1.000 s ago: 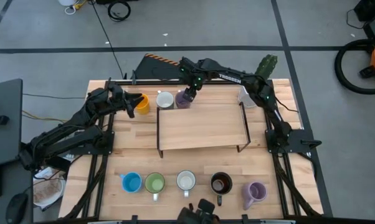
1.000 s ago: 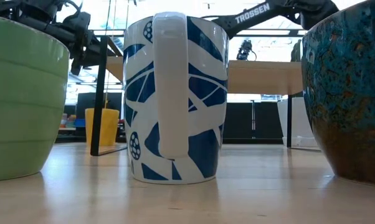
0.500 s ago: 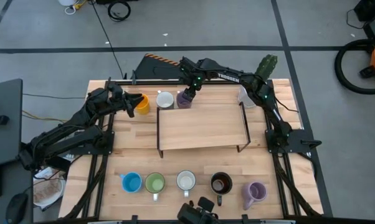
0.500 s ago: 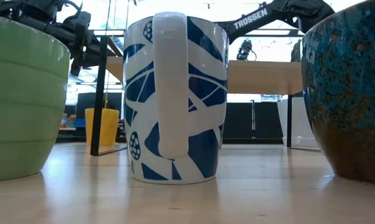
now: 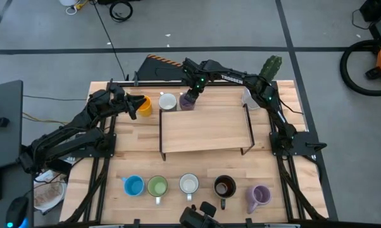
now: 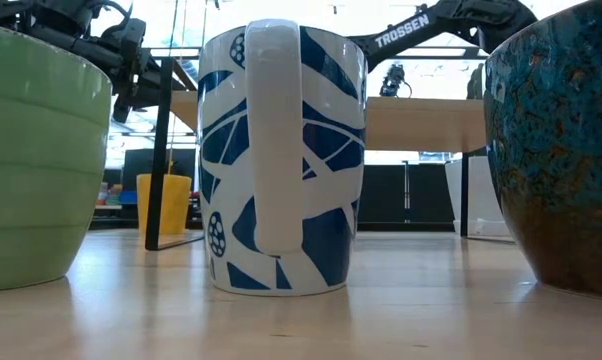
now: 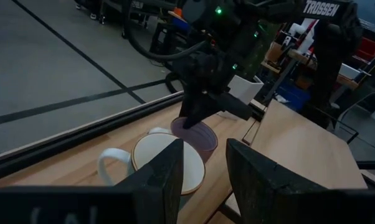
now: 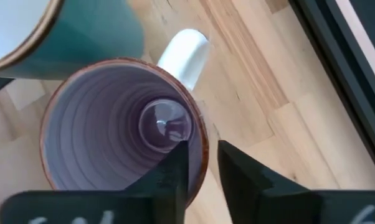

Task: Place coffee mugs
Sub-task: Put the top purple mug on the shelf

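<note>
Back edge of the table (image 5: 133,136), as I see it: orange mug (image 5: 144,105), white mug (image 5: 168,101), lilac mug (image 5: 187,101) with a brown rim.
Front edge: blue mug (image 5: 133,185), green mug (image 5: 157,186), white mug with blue leaf pattern (image 6: 281,150), dark brown mug speckled teal outside (image 6: 561,140), second lilac mug (image 5: 259,195).
Table and shelf (image 5: 206,128): pale wood, I note; black legs.

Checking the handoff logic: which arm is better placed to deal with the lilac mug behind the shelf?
The right. Its gripper is already at the lilac mug, one finger inside the rim and one outside. The left gripper waits near the orange mug, farther off.
</note>
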